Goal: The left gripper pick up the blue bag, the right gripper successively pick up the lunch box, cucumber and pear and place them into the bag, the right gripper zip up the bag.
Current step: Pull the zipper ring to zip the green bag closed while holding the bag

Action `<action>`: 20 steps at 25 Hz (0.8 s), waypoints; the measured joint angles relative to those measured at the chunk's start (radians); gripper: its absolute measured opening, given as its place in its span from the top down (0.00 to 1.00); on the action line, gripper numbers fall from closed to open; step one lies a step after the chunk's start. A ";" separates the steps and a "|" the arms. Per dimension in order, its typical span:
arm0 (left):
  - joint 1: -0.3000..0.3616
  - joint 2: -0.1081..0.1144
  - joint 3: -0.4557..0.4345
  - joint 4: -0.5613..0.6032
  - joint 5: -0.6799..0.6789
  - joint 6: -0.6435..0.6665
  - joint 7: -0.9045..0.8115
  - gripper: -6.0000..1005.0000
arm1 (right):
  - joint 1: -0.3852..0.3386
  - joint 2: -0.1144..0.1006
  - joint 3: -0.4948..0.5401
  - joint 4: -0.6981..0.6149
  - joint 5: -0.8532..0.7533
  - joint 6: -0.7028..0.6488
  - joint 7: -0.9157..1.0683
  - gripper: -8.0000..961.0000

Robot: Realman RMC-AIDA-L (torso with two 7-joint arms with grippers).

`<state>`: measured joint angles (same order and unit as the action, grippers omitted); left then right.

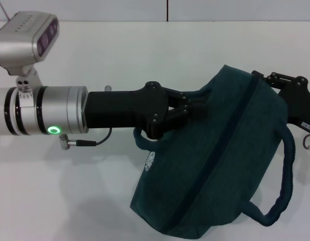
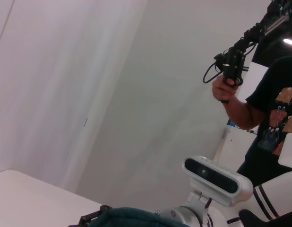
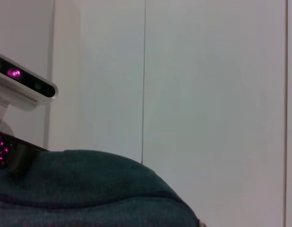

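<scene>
The left gripper point(image 1: 195, 108) reaches in from the left, jaws clenched on the blue bag point(image 1: 215, 165) at its upper edge, holding it above the white surface point(image 1: 69, 196). The right gripper point(image 1: 290, 95) touches the bag's far right end, at the zipper; whether its jaws grasp anything cannot be told.

The soft fabric blue bag point(image 1: 215, 165) is dark teal all over, with a darker zipper line across its top and a small round whitish emblem near one end. The left gripper point(image 1: 192, 108) is matte black, behind it a silver cylindrical wrist with black bands and a glowing green ring. The smooth counter point(image 1: 69, 201) is plain white.
</scene>
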<state>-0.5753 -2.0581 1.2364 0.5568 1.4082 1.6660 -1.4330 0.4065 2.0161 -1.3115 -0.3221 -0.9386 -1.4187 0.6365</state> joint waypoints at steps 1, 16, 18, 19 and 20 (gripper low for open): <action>0.000 0.000 0.000 0.000 0.000 0.000 0.000 0.96 | 0.000 0.000 0.000 0.000 0.001 0.000 0.000 0.69; 0.001 -0.003 -0.005 -0.001 -0.006 0.000 0.015 0.91 | 0.008 0.006 0.009 0.010 0.021 0.137 0.009 0.96; 0.001 -0.004 -0.005 -0.001 -0.006 0.000 0.015 0.90 | 0.008 0.006 0.009 0.010 0.021 0.141 0.009 0.97; 0.002 -0.004 -0.006 -0.001 -0.007 -0.001 0.015 0.90 | 0.007 0.006 0.009 0.011 0.021 0.143 0.010 0.97; 0.003 -0.005 -0.011 -0.002 -0.008 -0.003 0.015 0.89 | 0.006 0.006 0.009 0.011 0.022 0.140 0.010 0.98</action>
<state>-0.5726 -2.0632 1.2250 0.5550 1.4002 1.6633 -1.4177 0.4125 2.0219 -1.3022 -0.3108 -0.9170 -1.2787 0.6462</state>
